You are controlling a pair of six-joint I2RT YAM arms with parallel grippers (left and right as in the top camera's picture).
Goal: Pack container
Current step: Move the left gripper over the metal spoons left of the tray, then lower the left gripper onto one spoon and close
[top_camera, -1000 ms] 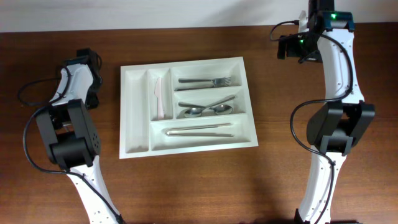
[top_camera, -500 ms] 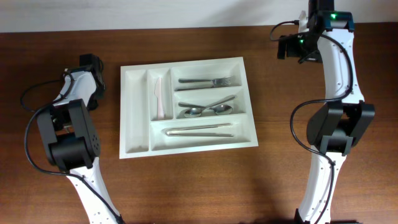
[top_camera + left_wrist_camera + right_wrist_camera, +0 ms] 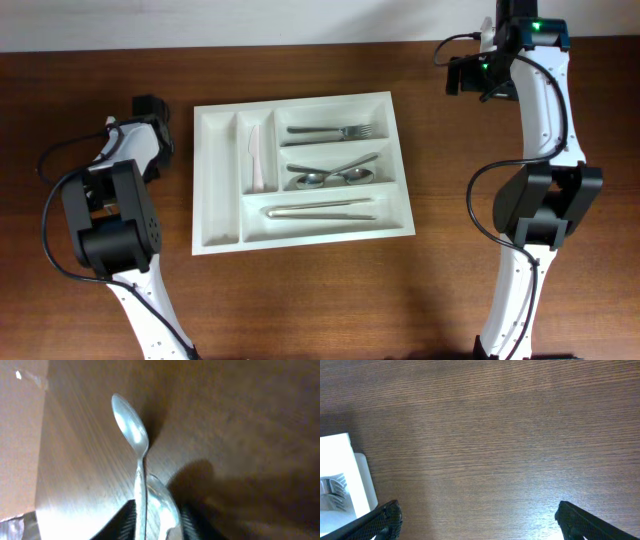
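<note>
Between your left fingers (image 3: 192,522) runs the handle of a long spoon (image 3: 131,427), with the bowl of a second spoon (image 3: 162,502) right at the tips. The fingers stand narrow about both, but you cannot tell whether they truly grip. Beyond the tips is bare worktop (image 3: 240,420).

You're likely at the pick-up. Next, confirm the hold, lift, and carry across to the container (image 3: 215,180), which sits just beside these fingers, between them and your right fingers (image 3: 382,520), wide and already holding cutlery. No writing is readable.
</note>
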